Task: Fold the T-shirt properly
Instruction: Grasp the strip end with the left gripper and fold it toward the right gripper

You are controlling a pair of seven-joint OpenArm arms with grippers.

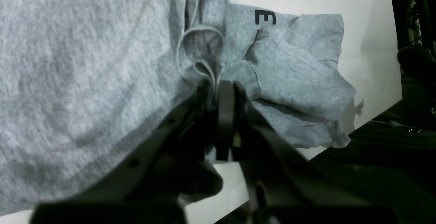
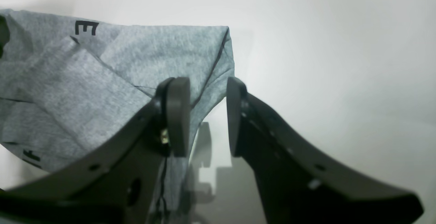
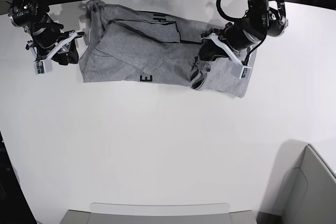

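The T-shirt (image 3: 157,56) lies crumpled across the far part of the white table (image 3: 157,156), partly turned over so a black letter E shows at its near edge and more lettering shows along the far side. The left gripper (image 1: 216,91) is pinched almost closed on a bunched loop of hem or collar toward one end of the shirt, probably so it can lift that fold and drag the cloth flat. The right gripper (image 2: 206,115) hangs beside the shirt's other end with its jaws apart and nothing between them, just off a corner of the cloth, likely lined up to take that edge so both arms can spread the shirt before folding.
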